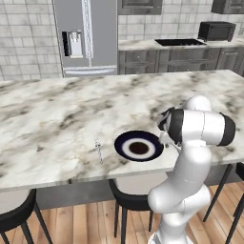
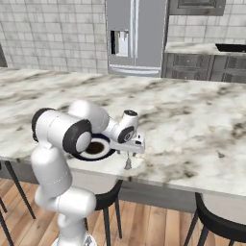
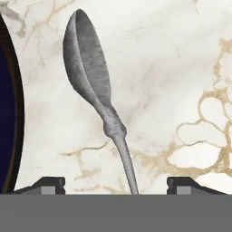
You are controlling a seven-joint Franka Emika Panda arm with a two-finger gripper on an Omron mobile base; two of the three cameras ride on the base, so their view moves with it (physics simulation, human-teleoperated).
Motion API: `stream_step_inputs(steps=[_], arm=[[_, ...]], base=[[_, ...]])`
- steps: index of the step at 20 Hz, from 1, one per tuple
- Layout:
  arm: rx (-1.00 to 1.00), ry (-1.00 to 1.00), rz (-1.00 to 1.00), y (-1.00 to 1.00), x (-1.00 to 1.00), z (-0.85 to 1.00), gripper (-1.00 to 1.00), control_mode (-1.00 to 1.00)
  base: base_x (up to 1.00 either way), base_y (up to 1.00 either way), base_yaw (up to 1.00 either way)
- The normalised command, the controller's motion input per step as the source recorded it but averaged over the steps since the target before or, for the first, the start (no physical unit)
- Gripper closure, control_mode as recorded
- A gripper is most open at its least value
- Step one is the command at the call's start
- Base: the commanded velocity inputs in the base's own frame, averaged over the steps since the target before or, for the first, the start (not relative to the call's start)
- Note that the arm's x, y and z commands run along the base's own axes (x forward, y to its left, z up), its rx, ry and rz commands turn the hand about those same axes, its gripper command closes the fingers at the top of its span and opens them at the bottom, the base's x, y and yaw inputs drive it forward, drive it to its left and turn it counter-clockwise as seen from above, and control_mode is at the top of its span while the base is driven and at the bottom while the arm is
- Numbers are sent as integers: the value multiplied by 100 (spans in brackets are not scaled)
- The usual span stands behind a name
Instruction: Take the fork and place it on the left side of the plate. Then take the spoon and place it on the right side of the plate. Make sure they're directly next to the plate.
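Hand view: spoon (image 3: 93,86) lies on the marble table (image 3: 181,68) just right of the plate (image 3: 7,113), between the wide-spread fingers (image 3: 115,186), which don't touch it. Fork (image 1: 98,150) lies near the plate's left. Plate holds nothing.

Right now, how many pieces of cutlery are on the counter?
2. The fork lies left of the plate, a small gap between them. The spoon lies just right of the plate, between the open gripper's fingers.
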Motion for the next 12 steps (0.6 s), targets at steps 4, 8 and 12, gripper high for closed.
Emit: stream_step_inputs(steps=[4,8,12], arm=[[0,-1,-1,0,-31,55,-100,-100],[0,-4,-5,0,-41,64,-100,-100],[0,-4,-8,2,-54,63,-100,-100]], base=[[0,0,0],[0,0,0],[0,0,0]])
